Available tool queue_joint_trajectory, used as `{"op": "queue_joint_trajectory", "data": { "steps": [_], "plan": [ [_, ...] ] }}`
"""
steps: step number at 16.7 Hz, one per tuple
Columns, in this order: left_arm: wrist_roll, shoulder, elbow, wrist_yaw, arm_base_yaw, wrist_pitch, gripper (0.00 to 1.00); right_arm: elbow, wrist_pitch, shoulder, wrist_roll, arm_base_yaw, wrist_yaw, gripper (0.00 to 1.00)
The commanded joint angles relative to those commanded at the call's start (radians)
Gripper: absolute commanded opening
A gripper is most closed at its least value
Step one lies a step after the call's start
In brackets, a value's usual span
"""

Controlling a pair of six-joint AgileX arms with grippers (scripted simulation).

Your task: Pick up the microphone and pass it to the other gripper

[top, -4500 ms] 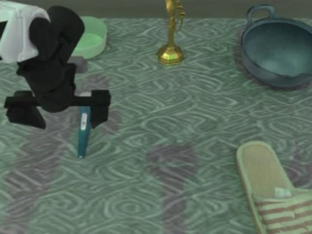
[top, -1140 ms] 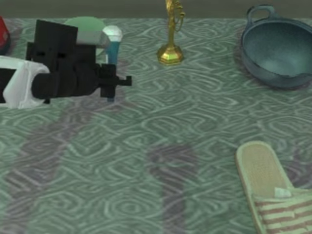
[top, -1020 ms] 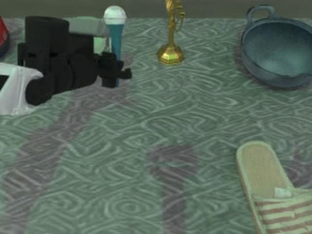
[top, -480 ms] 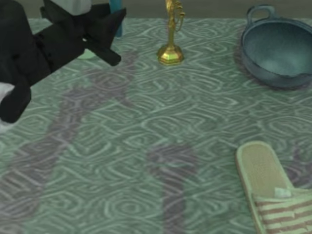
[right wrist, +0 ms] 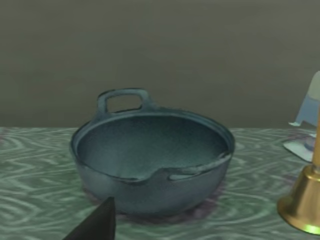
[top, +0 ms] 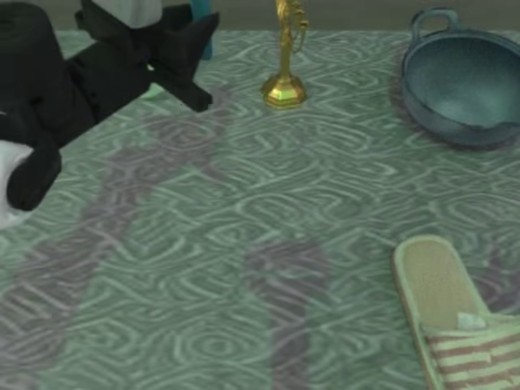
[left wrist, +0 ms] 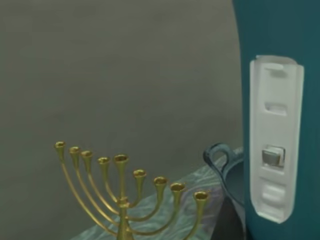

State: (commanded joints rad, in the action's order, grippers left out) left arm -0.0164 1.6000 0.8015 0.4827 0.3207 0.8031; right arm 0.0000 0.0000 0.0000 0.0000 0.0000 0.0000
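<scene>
At far-left edge, mic [top: 201, 28] w/in left tool [top: 191, 49].

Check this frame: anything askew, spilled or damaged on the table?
Nothing stands out. The gold candle stand is upright, the dark pot sits level and looks empty, and the slipper lies flat at the table's right front. The left gripper holds the microphone off the table at the far left.

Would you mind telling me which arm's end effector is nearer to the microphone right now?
Left. The left end effector grips the microphone at the table's far left. The right end effector is out of the top view, facing the teal pot.
</scene>
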Motion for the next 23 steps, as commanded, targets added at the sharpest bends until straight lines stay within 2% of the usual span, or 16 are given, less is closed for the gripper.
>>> {"op": "queue_joint_trajectory", "data": {
  "steps": [7, 9, 20, 23],
  "plan": [
    [0.017, -0.016, -0.071, -0.263, 0.245, 0.138, 0.0, 0.0, 0.0, 0.0, 0.0, 0.0, 0.0, 1.0],
    [0.019, -0.023, -0.085, -0.311, 0.292, 0.165, 0.0, 0.0, 0.0, 0.0, 0.0, 0.0, 0.0, 1.0],
    [0.02, -0.025, -0.088, -0.32, 0.301, 0.171, 0.0, 0.001, 0.001, 0.002, 0.0, 0.001, -0.001, 1.0],
    [0.02, -0.025, -0.088, -0.32, 0.301, 0.171, 0.0, 0.053, 0.032, 0.067, -0.004, 0.035, -0.03, 1.0]
  ]
}}
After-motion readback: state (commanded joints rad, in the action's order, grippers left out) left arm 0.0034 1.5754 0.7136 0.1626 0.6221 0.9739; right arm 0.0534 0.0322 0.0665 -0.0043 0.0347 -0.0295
